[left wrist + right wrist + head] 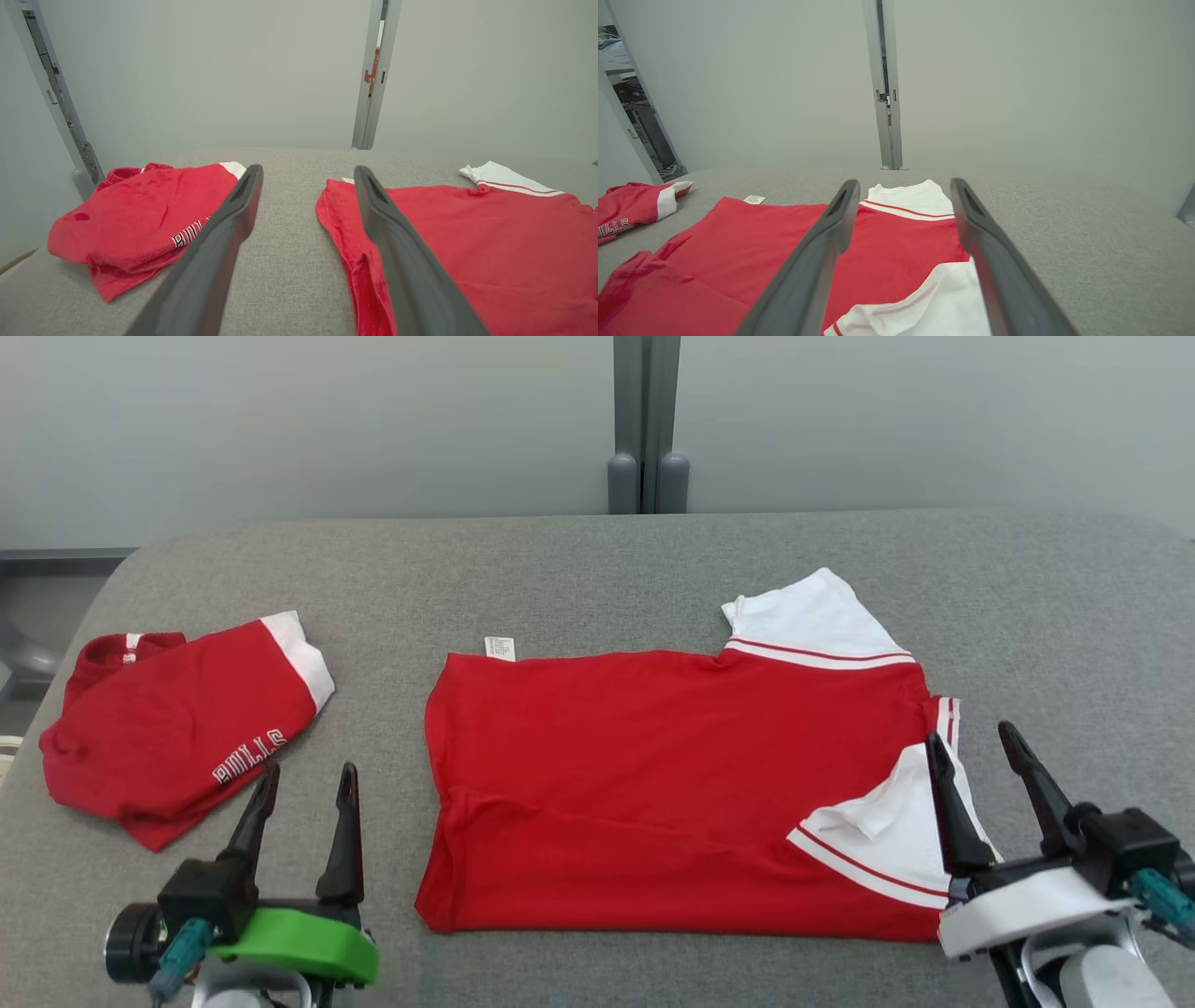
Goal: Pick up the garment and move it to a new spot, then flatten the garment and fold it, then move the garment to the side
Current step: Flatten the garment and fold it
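A red garment (672,784) with white sleeves lies spread flat in the middle of the grey table (597,560), collar end to the right, a small white tag at its far left corner. It also shows in the left wrist view (467,247) and the right wrist view (784,252). My left gripper (308,779) stands open near the front edge, left of the garment's hem, holding nothing. My right gripper (976,739) is open at the garment's right end, its left finger over the near white sleeve (887,840), nothing between its fingers.
A second red garment (177,728) with white lettering lies folded at the table's left side, also seen in the left wrist view (140,219). Beyond the table's far edge stand a pale wall and a grey post (646,429). Bare grey cloth lies at the back and right.
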